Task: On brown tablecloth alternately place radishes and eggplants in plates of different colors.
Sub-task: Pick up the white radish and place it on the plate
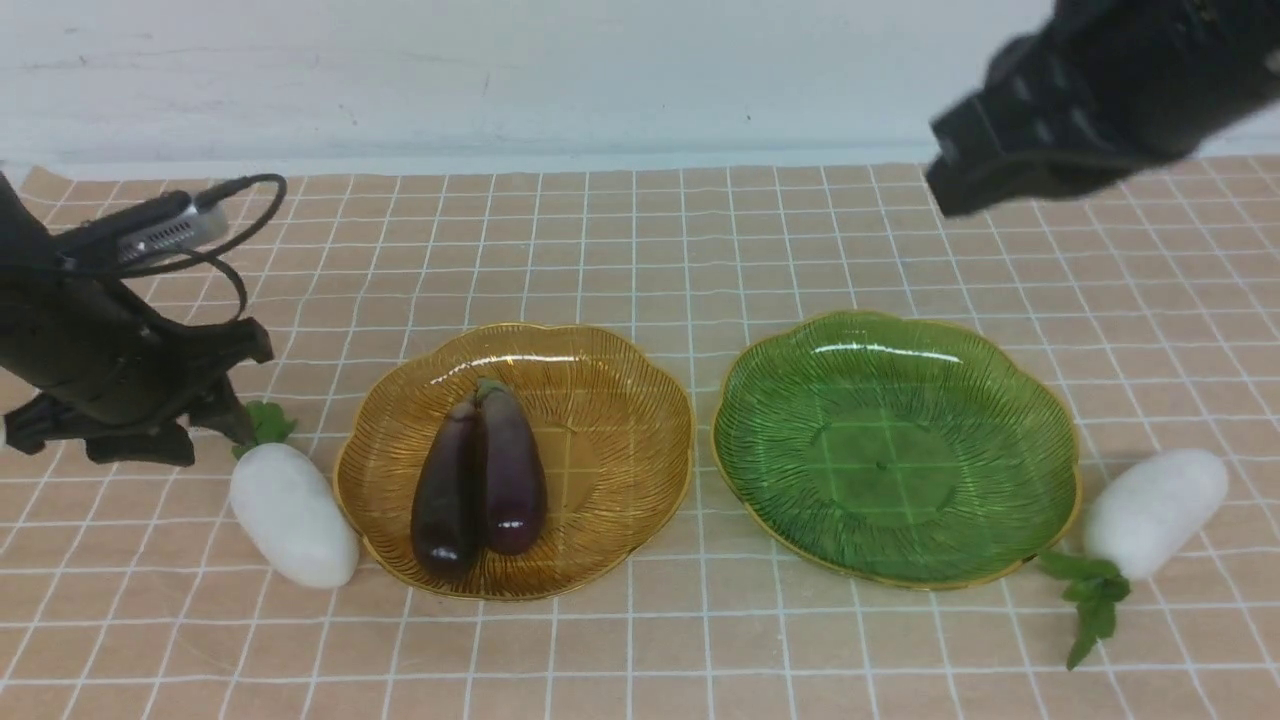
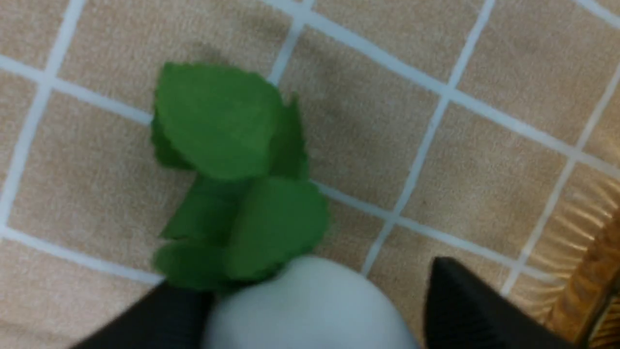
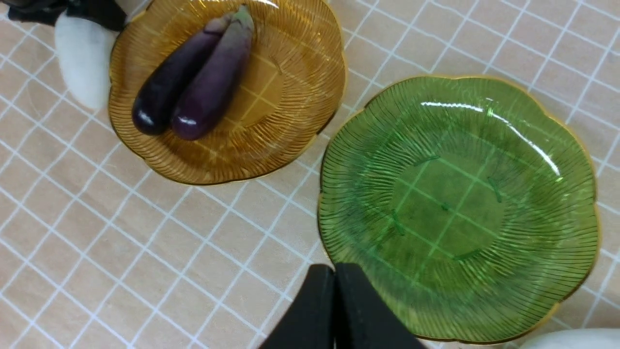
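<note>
On the brown tablecloth [image 1: 640,250], the amber plate [image 1: 620,430] holds both eggplants [image 1: 445,490] [image 1: 512,470] side by side. The green plate [image 1: 890,450] is empty. One radish [image 1: 292,515] lies left of the amber plate; the other radish [image 1: 1155,510] lies right of the green plate. My left gripper [image 1: 200,425] is low at the left radish's leafy end. In the left wrist view its open fingers [image 2: 474,310] straddle the radish top [image 2: 305,310] and leaves [image 2: 232,179]. My right gripper [image 3: 334,276] is shut and empty, raised over the green plate's [image 3: 460,203] edge.
A white wall runs along the cloth's far edge. My right arm [image 1: 1100,100] hangs high at the back right. The amber plate's rim [image 2: 596,271] is close beside my left gripper. The plates almost touch in the middle.
</note>
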Available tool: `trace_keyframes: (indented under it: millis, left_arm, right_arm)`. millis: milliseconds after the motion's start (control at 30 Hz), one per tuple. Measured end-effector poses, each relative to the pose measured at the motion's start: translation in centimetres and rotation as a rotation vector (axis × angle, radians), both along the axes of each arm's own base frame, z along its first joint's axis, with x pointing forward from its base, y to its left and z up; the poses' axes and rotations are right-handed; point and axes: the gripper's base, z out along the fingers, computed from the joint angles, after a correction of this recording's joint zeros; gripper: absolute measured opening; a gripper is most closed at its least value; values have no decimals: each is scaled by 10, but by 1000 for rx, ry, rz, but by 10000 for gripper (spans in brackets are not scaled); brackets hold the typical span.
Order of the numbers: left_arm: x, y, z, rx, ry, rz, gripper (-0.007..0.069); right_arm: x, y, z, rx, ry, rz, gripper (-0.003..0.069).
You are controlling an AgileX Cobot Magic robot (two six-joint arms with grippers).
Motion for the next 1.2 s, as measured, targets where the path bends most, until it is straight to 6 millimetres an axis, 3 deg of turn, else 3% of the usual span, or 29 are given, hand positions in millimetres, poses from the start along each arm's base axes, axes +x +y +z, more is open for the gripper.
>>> trace_keyframes:
  millis: [100,267,333,400,433,467,567,700,867,1033,1200]
  left_arm:
    - [1,4,7,3,28,-20,391]
    - [8,12,33,18,12,-44,382]
    - [10,12,50,25,-20,-60,379]
    - [14,1,81,21,-92,-120,377]
    - [14,-7,93,9,-124,-147,377]
    - [15,-28,111,-18,-183,-213,375]
    - [11,-126,145,-179,-372,-453,374]
    - [2,-205,138,-246,-460,-609,374]
    - [-4,-282,95,-267,-499,-652,377]
    - [8,-313,64,-301,-472,-634,422]
    - [13,-320,62,-325,-438,-670,556]
  right_arm:
    - [1,-2,0,-26,-14,-8,-15]
    - [1,-3,0,-29,-16,-10,-15]
    - [1,-3,0,-29,-16,-10,-15]
    - [2,-3,0,-34,-18,-11,-15]
    - [2,-3,0,-40,-22,-13,-15]
    - [3,-5,0,-54,-29,-18,-15]
    - [6,-12,0,-122,-65,-62,-15]
    - [19,-40,1,-197,-104,-264,-15]
    - [31,-81,1,-182,-82,-461,-15]
    - [34,-98,-8,-120,-13,-463,-15]
    - [35,-98,-23,-112,45,-434,-15]
